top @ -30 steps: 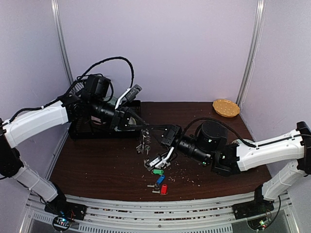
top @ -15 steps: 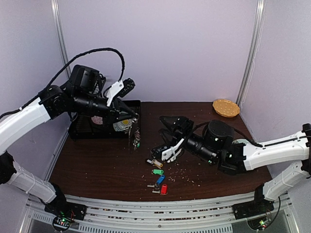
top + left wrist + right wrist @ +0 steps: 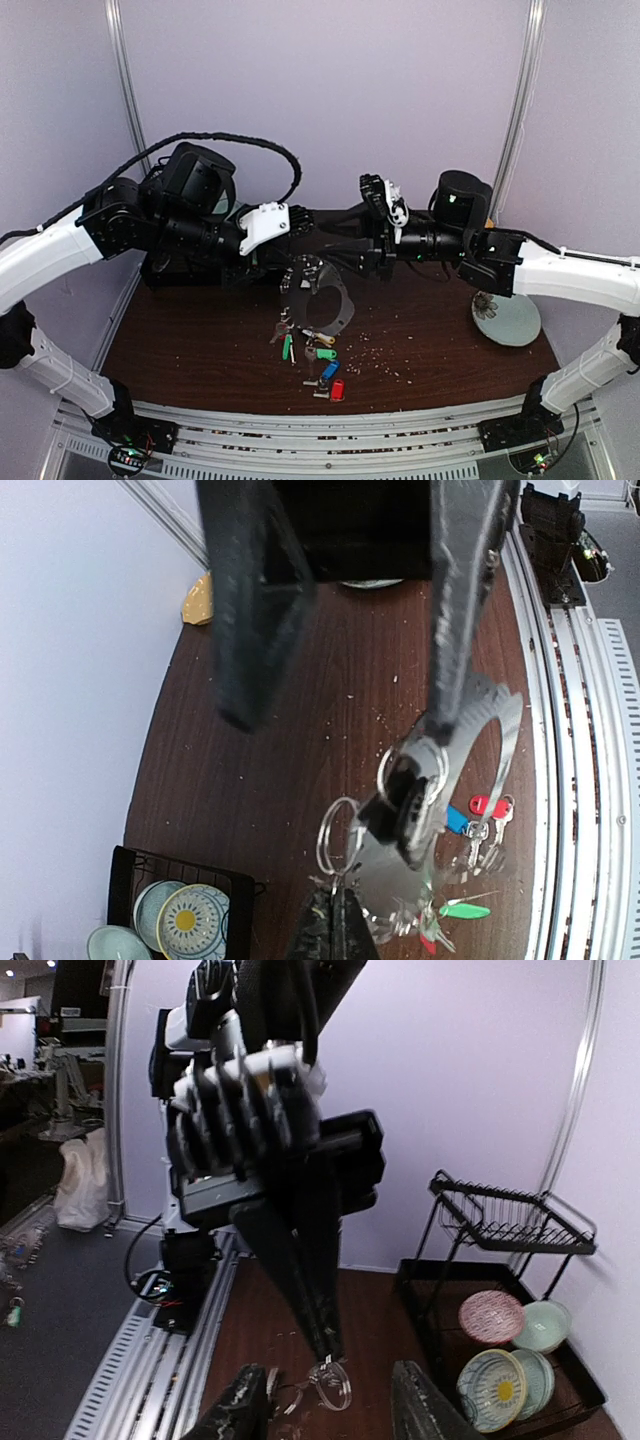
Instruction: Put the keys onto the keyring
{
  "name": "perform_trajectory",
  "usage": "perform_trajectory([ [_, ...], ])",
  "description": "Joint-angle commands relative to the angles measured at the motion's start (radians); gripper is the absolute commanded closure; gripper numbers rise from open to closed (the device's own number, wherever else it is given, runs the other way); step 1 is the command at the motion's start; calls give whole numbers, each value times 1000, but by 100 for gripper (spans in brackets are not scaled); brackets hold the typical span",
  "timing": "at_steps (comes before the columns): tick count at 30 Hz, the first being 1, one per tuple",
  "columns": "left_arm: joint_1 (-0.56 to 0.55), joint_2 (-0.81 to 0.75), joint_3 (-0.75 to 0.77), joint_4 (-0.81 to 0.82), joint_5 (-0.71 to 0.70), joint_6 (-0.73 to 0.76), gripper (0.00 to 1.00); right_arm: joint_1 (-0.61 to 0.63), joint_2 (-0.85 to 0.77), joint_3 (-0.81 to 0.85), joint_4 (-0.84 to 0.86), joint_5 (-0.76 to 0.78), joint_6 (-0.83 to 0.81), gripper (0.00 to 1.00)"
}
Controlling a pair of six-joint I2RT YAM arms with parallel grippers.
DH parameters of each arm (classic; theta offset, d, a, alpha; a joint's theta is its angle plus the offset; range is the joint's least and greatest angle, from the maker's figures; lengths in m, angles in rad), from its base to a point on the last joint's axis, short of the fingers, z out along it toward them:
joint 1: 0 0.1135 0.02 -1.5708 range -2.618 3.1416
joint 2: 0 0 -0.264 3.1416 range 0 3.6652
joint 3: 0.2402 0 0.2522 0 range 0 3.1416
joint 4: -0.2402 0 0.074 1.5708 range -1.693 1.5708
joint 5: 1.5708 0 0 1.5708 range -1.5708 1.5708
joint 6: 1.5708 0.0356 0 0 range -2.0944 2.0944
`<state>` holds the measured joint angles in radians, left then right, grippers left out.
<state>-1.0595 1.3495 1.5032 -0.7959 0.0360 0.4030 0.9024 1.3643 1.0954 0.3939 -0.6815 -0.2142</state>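
**Keyring held up at table centre, loose keys below it**

Your keyring (image 3: 322,295) hangs in the air over the middle of the dark table (image 3: 200,330), a thin hoop tilted toward the camera with a cluster of silvery keys hanging at its lower left. In the left wrist view you see it as a bright arc with small split rings bunched at the fingertips. The left gripper (image 3: 297,262) has its fingers pressed together on the top of the hoop, so it is carrying the ring clear of the tabletop.

Below the hoop you have the loose keys (image 3: 318,365) lying on the table: green, yellow-orange, blue and red tags in a small group near the front edge, some touching each other. Crumbs are scattered on the wood just right of them.

Your right gripper (image 3: 345,250) faces the left one from the other side, just beside the top of the ring. Its jaws stand partly apart; in the right wrist view the two fingertips frame a small ring at the left gripper's tip without closing on it, and nothing sits between them.

Farther out, a black dish rack (image 3: 180,268) holding patterned plates sits behind the left arm, a pale plate (image 3: 512,318) lies under the right arm, and an orange plate (image 3: 197,600) rests in the far right corner.
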Motion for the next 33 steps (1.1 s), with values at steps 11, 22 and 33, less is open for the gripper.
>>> perform_trajectory([
  [11, -2, -107, -82, 137, -41, 72, 100, -72, 64, -14, 296, -217, 351, 59],
  [22, -2, -107, -90, 176, -20, 42, 100, 10, 162, 76, 54, -19, 161, 71],
  [33, -2, -105, -94, 198, -15, 22, 100, 76, 156, 47, 23, 107, 94, 82],
])
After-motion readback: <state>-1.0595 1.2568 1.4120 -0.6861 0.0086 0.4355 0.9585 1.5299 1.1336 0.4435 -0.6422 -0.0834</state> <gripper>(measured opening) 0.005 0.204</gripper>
